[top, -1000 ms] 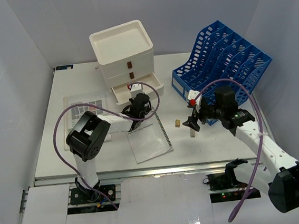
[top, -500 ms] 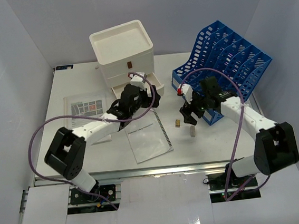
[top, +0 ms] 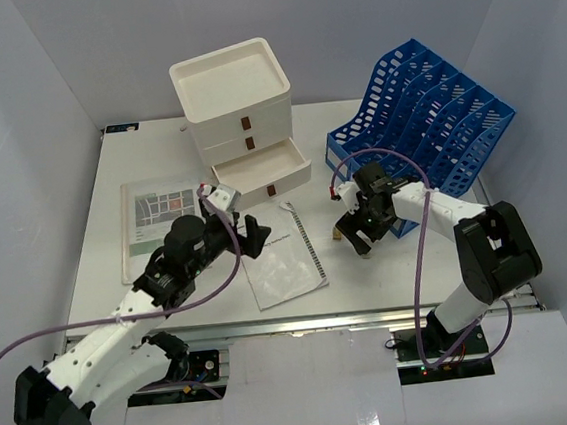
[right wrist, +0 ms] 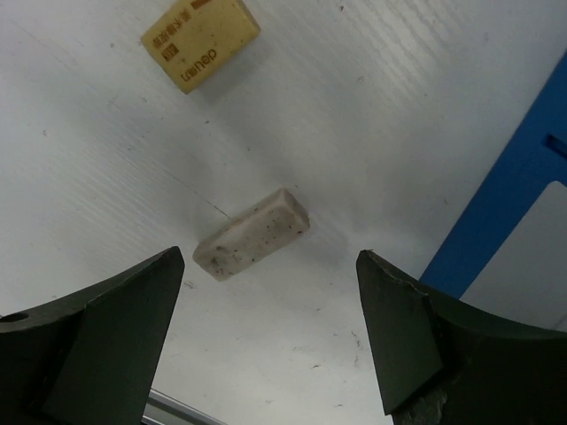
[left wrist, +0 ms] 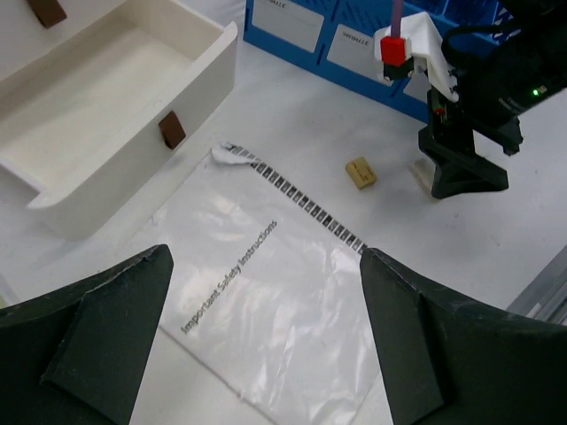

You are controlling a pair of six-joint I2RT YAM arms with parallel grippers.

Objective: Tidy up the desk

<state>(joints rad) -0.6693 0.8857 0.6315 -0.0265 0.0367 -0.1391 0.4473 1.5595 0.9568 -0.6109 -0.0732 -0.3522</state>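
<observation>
The desk (top: 147, 155) is a wide white tabletop. My left gripper (top: 249, 232) hovers open and empty over a clear-sleeved booklet (left wrist: 266, 292) titled "Important Safety Instructions", just in front of the open bottom drawer (left wrist: 106, 97) of a white drawer box (top: 231, 87). The drawer looks empty in the left wrist view. My right gripper (right wrist: 270, 301) points down at the desk, open, with a speckled white eraser (right wrist: 252, 235) lying just beyond its fingertips. A tan eraser (right wrist: 200, 42) lies farther off, also seen in the left wrist view (left wrist: 360, 172).
A blue file organizer (top: 425, 118) stands at the right rear, close behind the right gripper. A printed leaflet (top: 154, 220) lies at the left under the left arm. A metal rail (top: 274, 324) runs along the front edge.
</observation>
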